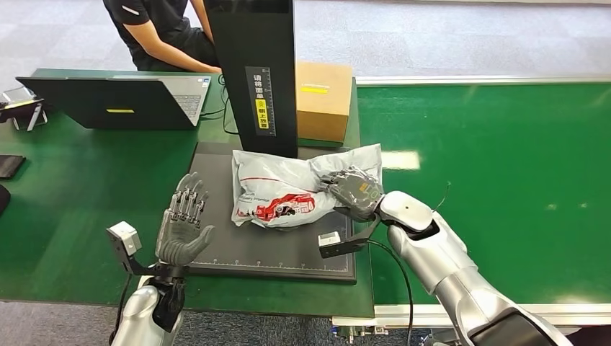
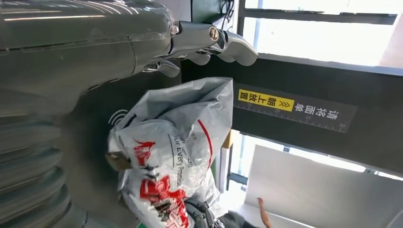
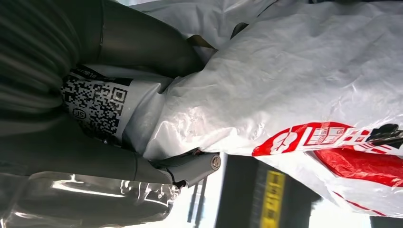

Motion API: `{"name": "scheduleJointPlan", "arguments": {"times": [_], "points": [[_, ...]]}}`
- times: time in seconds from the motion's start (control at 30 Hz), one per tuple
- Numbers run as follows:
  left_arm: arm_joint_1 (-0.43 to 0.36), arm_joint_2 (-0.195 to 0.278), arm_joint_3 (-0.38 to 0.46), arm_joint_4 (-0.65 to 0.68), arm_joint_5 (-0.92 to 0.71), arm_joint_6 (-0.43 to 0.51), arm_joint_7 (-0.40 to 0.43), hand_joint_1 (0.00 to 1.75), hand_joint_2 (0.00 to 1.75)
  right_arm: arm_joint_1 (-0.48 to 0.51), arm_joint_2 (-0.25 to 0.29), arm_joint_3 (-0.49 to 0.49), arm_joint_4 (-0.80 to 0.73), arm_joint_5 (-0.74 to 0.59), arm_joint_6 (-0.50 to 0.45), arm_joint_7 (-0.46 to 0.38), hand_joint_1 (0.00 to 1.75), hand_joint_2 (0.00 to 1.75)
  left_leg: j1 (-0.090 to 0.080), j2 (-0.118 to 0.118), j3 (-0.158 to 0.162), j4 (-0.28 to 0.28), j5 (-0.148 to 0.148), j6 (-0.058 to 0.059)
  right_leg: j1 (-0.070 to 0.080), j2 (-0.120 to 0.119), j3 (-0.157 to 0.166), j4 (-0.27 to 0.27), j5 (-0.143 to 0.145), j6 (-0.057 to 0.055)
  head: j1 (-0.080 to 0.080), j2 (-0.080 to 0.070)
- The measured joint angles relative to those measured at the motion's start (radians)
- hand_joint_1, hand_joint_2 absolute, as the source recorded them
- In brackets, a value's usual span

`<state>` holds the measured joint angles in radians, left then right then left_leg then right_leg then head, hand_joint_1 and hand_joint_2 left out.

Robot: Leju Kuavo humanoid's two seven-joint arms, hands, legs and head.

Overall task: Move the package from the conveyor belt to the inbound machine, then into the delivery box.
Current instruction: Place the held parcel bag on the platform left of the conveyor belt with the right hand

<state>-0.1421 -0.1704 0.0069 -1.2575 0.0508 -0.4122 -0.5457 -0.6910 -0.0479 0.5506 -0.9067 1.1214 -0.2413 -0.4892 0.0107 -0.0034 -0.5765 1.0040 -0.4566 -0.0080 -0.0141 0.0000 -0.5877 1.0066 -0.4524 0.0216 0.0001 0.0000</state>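
A grey-white plastic mailer package [image 1: 288,186] with red print is held just above the dark platform of the inbound machine [image 1: 216,238], in front of its black upright column [image 1: 252,72]. My right hand [image 1: 353,192] grips the package's right end; in the right wrist view the thumb [image 3: 142,42] and fingers [image 3: 190,168] close around the crumpled plastic [image 3: 294,90]. My left hand [image 1: 184,223] is raised at the platform's left edge, fingers spread, holding nothing, a short gap from the package [image 2: 171,156].
A brown cardboard box [image 1: 324,97] stands behind the column. A laptop [image 1: 122,101] sits at the back left, with a seated person [image 1: 158,32] behind it. The green conveyor belt [image 1: 497,173] stretches to the right. A dark phone [image 1: 10,166] lies at the far left.
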Motion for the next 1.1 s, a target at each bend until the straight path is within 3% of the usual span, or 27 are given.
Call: {"name": "scheduleJointPlan", "arguments": {"times": [0.27, 0.3, 0.4, 0.43, 0.67, 1.1], "points": [[-0.006, 0.005, -0.011, 0.011, 0.001, -0.003, -0.002, 0.00, 1.75, -0.010, -0.008, 0.087, 0.004, -0.056, -0.018, -0.023, 1.74, 1.75, 0.000, 0.000, 0.000, 0.000, 0.000, 0.000, 0.000, 0.000, 0.000, 0.000, 0.000, 0.000, 0.000, 0.000], [-0.007, 0.006, -0.013, 0.013, 0.001, -0.004, -0.002, 0.00, 1.75, -0.010, -0.009, 0.098, 0.004, -0.067, -0.026, -0.032, 1.45, 1.75, 0.000, 0.000, 0.000, 0.000, 0.000, 0.000, 0.000, 0.000, 0.000, 0.000, 0.000, 0.000, 0.000, 0.000], [-0.014, 0.006, -0.016, 0.018, 0.002, -0.007, -0.002, 0.00, 1.75, -0.010, -0.009, 0.138, 0.003, -0.090, -0.044, -0.038, 0.14, 1.75, 0.000, 0.000, 0.000, 0.000, 0.000, 0.000, 0.000, 0.000, 0.000, 0.000, 0.000, 0.000, 0.000, 0.000], [-0.016, 0.006, -0.017, 0.019, 0.003, -0.008, -0.002, 0.00, 1.75, -0.009, -0.008, 0.150, 0.003, -0.093, -0.048, -0.031, 0.00, 1.75, 0.000, 0.000, 0.000, 0.000, 0.000, 0.000, 0.000, 0.000, 0.000, 0.000, 0.000, 0.000, 0.000, 0.000], [-0.025, 0.012, -0.019, 0.032, 0.007, -0.009, -0.006, 0.00, 1.75, -0.006, -0.004, 0.206, 0.018, -0.121, -0.085, 0.002, 0.00, 1.75, 0.000, 0.000, 0.000, 0.000, 0.000, 0.000, 0.000, 0.000, 0.000, 0.000, 0.000, 0.000, 0.000, 0.000], [-0.039, 0.020, -0.022, 0.053, 0.013, -0.011, -0.010, 0.00, 1.75, 0.019, -0.004, 0.212, 0.014, -0.207, -0.158, -0.036, 0.00, 1.75, 0.000, 0.000, 0.000, 0.000, 0.000, 0.000, 0.000, 0.000, 0.000, 0.000, 0.000, 0.000, 0.000, 0.000]]}}
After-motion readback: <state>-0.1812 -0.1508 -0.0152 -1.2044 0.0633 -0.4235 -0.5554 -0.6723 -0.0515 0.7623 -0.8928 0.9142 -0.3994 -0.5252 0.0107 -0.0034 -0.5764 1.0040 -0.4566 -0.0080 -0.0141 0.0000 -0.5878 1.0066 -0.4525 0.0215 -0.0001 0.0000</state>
